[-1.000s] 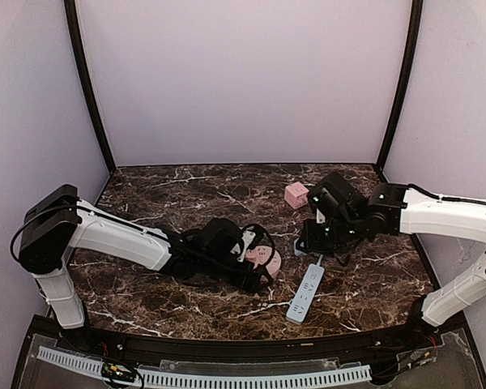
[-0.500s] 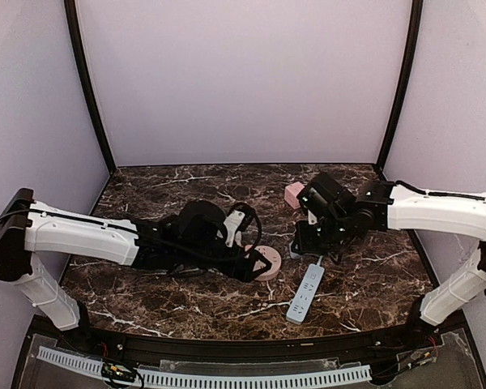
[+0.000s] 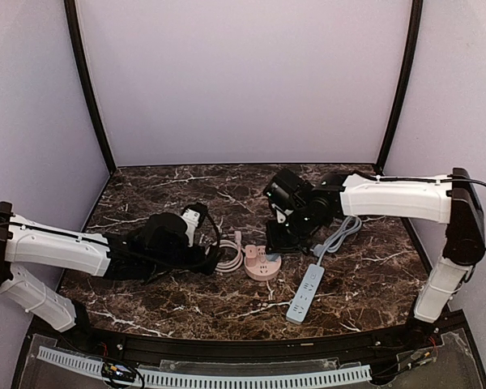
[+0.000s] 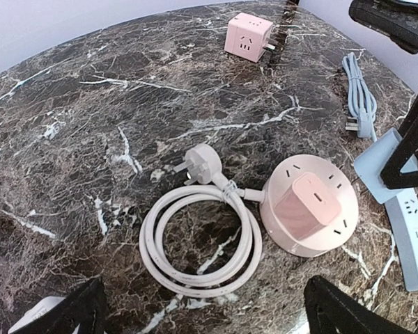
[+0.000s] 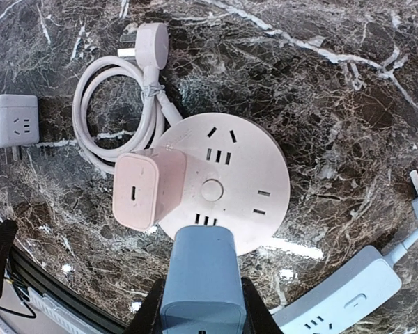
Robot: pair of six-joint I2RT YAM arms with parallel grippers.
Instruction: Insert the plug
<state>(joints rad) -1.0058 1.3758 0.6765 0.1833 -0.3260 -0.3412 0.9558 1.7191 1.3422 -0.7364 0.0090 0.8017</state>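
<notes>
Recorded dark, white-veined marble tabletop inside lavender walls and black corner posts. At left, found left end effector spread, near coiled white cable. At centre, found round pink socket hub, pink adapter seated in it. Just right, found right end effector pinching blue-grey plug over hub rim; contact indeterminable. Farther right, noted blue power strip.

Our left arm lies stretched low toward the middle. The left end effector has its fingers spread wide and grips nothing. Our right arm reaches in from the right side with its wrist tipped downward, and the right end effector is clamped on a blue plug.
</notes>
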